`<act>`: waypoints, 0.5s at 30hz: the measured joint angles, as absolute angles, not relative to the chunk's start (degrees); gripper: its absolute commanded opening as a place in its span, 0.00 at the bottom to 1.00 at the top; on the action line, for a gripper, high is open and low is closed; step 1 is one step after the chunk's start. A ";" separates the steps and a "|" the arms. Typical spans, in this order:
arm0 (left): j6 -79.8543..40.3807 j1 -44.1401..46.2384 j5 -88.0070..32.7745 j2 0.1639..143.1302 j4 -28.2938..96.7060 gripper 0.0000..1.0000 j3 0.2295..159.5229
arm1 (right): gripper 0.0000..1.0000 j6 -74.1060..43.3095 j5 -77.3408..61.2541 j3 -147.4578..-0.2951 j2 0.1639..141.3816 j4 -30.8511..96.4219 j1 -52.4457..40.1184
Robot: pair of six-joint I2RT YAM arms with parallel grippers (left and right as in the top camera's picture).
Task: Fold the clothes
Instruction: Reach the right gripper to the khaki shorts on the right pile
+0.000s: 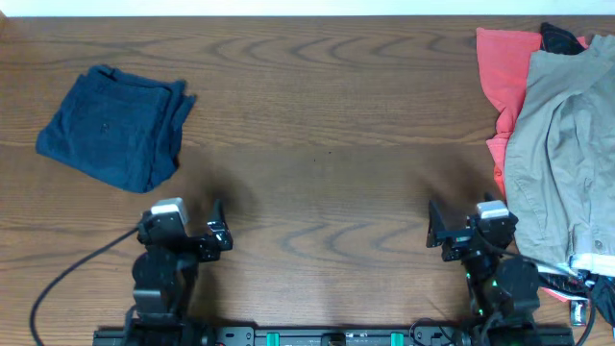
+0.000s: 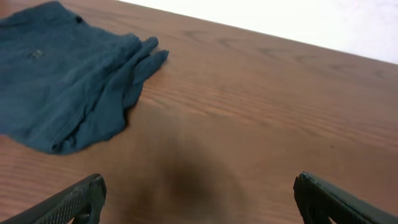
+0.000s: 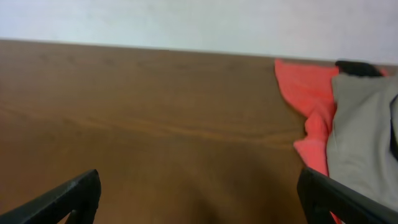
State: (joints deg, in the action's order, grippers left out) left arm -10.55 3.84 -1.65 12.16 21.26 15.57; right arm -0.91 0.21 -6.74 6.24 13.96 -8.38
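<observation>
Folded navy garment (image 1: pixel 115 130) at table's left, khaki trousers (image 1: pixel 562 163) atop red garment (image 1: pixel 504 82) at right

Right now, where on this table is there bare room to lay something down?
The table is bare in the middle, between the navy garment and the khaki trousers. The right edge is crowded: trousers heaped over a red garment.

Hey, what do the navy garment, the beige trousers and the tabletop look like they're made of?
Navy garment: soft matte cloth, probably cotton; limp, creased folds.
Beige trousers: matte cotton-like weave, wrinkled.
Tabletop: wood or wood-look laminate, grain visible.
</observation>
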 measured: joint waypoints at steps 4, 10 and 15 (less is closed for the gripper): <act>-10.68 3.84 -2.81 18.98 27.68 0.98 23.73 | 0.99 -1.02 0.67 -13.67 13.96 17.37 -8.38; -10.72 3.84 -3.92 30.09 40.40 0.98 34.44 | 0.99 -1.06 0.99 -25.32 29.78 26.79 -8.16; -10.72 3.84 -5.61 37.12 47.62 0.98 40.69 | 0.99 -1.06 1.04 -35.40 45.06 36.38 -5.61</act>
State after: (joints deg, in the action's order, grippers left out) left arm -10.72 3.84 -5.61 37.12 47.62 40.69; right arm -1.06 1.04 -35.40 45.06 36.38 -5.61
